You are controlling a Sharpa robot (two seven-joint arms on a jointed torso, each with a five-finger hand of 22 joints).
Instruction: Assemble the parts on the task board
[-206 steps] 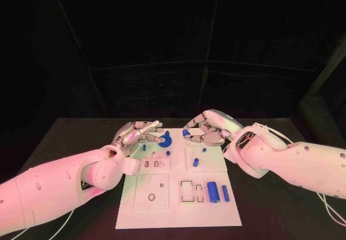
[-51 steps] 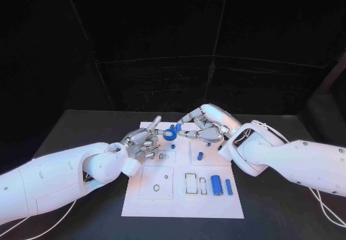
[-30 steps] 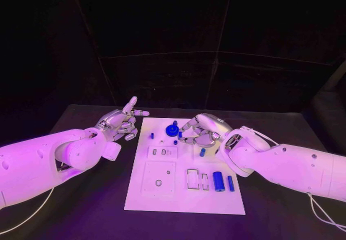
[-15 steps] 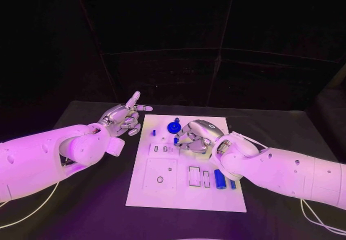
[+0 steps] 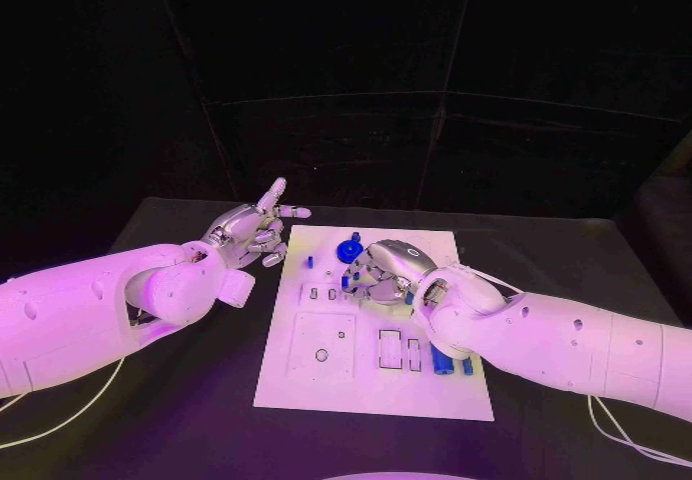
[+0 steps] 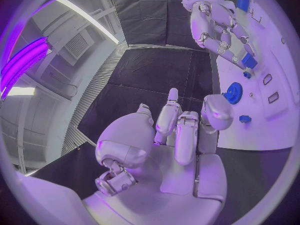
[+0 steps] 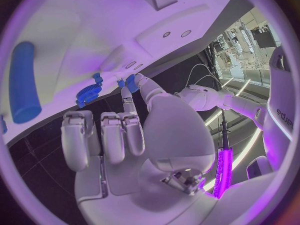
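White task board [image 5: 368,385] on a black table [image 5: 173,400]; blue gear [image 5: 348,250] just beyond the silver right hand [image 5: 387,272], blue cylinder [image 5: 438,360] behind it; silver left hand [image 5: 255,233] off the board.

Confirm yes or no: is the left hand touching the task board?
No: in the head view the left hand hovers over the black table, off the task board's edge, holding nothing.

You have the task board [image 5: 325,385] lying in the middle of the surface [image 5: 577,270], running away from the robot. The gear-shaped part [image 5: 349,250] sits near its far end. The left hand [image 5: 254,232] hangs off the board's left edge, over the surface. The right hand [image 5: 387,270] is over the board, just nearer than the gear. Two cylinder parts [image 5: 440,360] lie side by side near the right edge, partly under the right arm [image 5: 562,345].
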